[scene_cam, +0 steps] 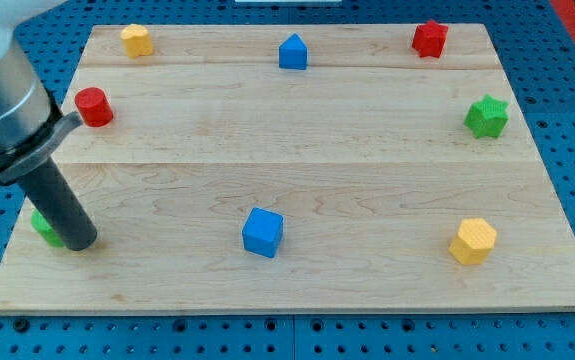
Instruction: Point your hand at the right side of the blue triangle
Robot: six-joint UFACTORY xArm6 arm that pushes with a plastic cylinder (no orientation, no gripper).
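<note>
The blue triangle (293,52) sits near the view's top edge of the wooden board (297,175), a little left of centre. My tip (79,243) rests on the board at the view's lower left, far from the blue triangle. It touches or partly hides a green block (44,226), whose shape I cannot make out. A blue cube (263,232) lies at the lower middle.
A red cylinder (94,107) is at the left, a yellow block (137,40) at the top left, a red star (429,38) at the top right, a green star (487,116) at the right, and a yellow hexagon (473,241) at the lower right.
</note>
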